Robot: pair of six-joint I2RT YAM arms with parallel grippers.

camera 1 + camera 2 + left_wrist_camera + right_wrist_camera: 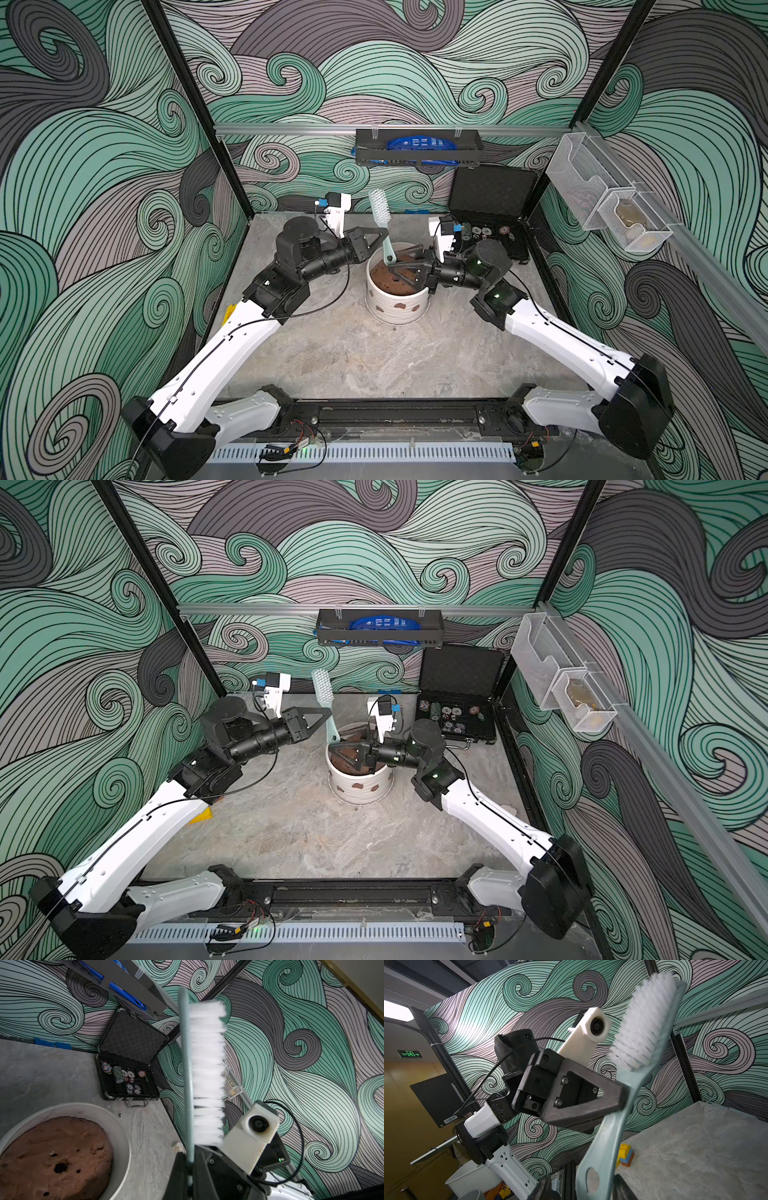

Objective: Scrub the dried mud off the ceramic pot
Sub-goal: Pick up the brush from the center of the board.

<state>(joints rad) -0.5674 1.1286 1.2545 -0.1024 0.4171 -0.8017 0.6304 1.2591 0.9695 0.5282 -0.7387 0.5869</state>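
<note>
Green exit sign [410,1054]; print on blue pack [419,144] behind ceramic pot [390,319] unreadable.

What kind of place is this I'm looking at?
Probably a robotics lab test cell: a left arm and right arm mounted on a base rail, wave-print wall panels on a black frame, and a staged tabletop with a ceramic pot and poker chip case.

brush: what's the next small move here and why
Probably close the right gripper on the handle end of the brush: its jaws flank that end with a gap showing, while the left gripper clamps mid-handle, bristles up, away from the dried mud on the ceramic pot wall.
</note>
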